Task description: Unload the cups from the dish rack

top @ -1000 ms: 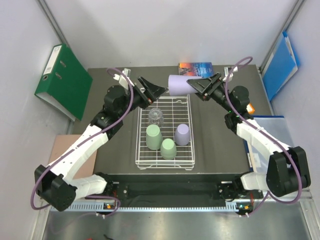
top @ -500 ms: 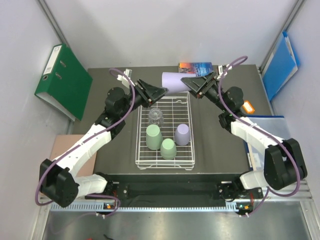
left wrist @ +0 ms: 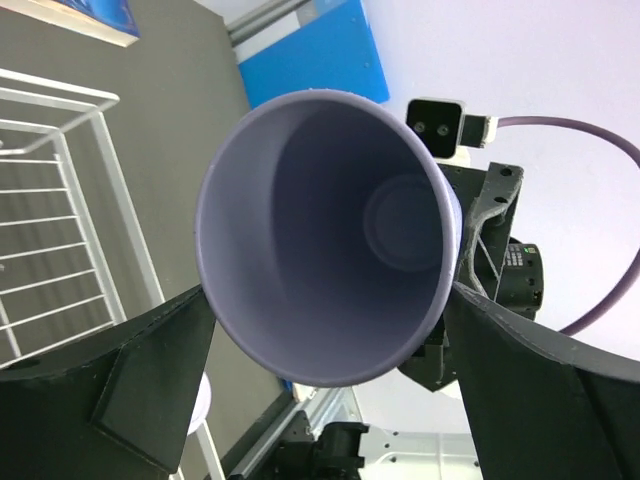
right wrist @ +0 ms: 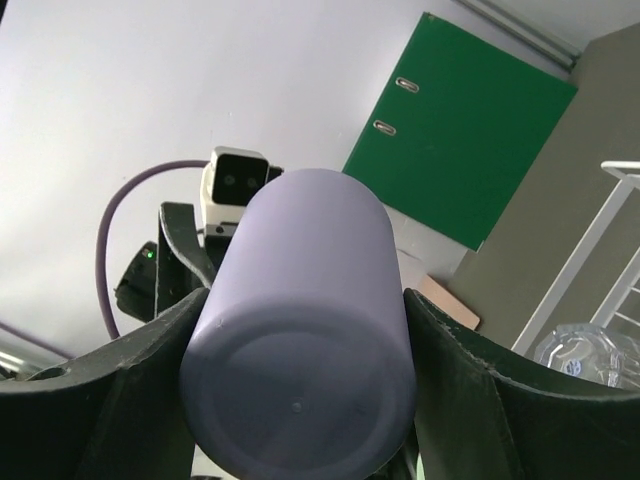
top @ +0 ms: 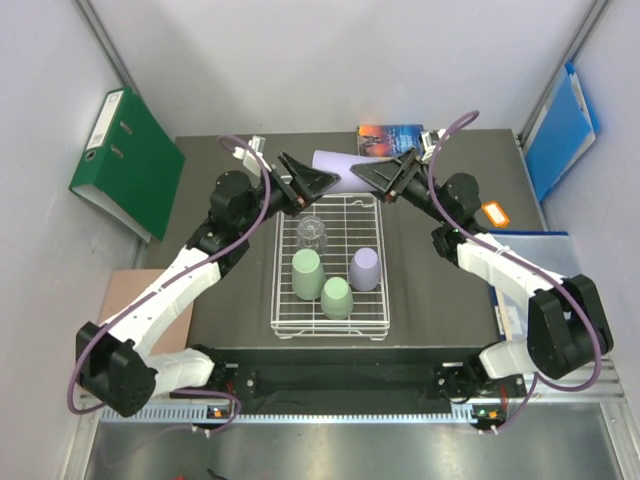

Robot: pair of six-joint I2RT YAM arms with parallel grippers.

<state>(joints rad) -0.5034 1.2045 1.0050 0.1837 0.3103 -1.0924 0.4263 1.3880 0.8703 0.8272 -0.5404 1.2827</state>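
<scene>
my right gripper (top: pixel 378 172) is clamped on the held lilac cup (top: pixel 330 160); the cup lies on its side in the air, top centre of the overhead frame, above the upper end of the dish rack (top: pixel 384 275); in the right wrist view its closed base fills the middle and my right fingers (right wrist: pixel 130 400) press against both flanks; my left gripper (top: pixel 318 178) sits at the cup's other end, so the cup spans between my two grippers; in the left wrist view the open mouth faces the lens, centre frame, with my left fingers (left wrist: pixel 150 380) spread wide to either side of the rim, tips right at the wall; cannot tell if those jaws squeeze or only touch; the rack rests flat on the dark table (top: pixel 430 290), centre of the overhead frame; four cups stand in it, all mouth down; clear ribbed glass (top: pixel 313 233) in the upper left part; upper green cup (top: pixel 306 273) just below the glass; lower green cup (top: pixel 337 297) to its lower right, near it; racked lilac cup (top: pixel 364 268) right of both greens; the lower third of the rack holds the lower green cup; green binder (top: pixel 125 160) leans at upper left; blue folder (top: pixel 560 130) at upper right; a book (top: pixel 392 137) lies at the table's top edge, just above my right gripper
</scene>
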